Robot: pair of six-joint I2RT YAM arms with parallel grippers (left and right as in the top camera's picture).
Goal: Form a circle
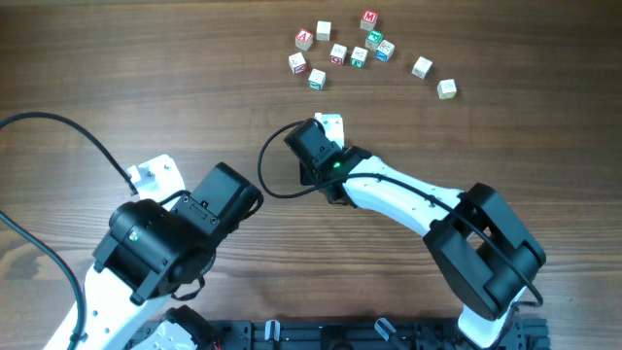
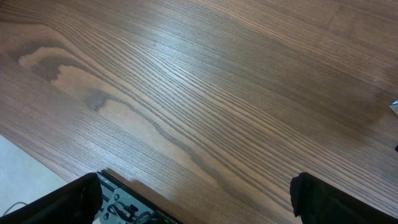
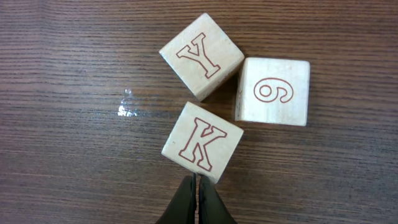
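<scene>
Three pale wooden cubes sit in a tight group in the right wrist view, with no ring shape to make a circle. They are a Y cube, a cube with a 6 or 9, and a K cube. My right gripper is shut with nothing in it. Its tips touch the near edge of the K cube. From overhead this group is hidden under the right gripper. My left gripper stands open over bare table, its fingers wide apart and nothing between them.
Several more letter cubes lie scattered in a loose band at the far middle of the wooden table, the outermost one to the right. The left arm sits at the near left. A small shiny spot marks the wood left of the cubes.
</scene>
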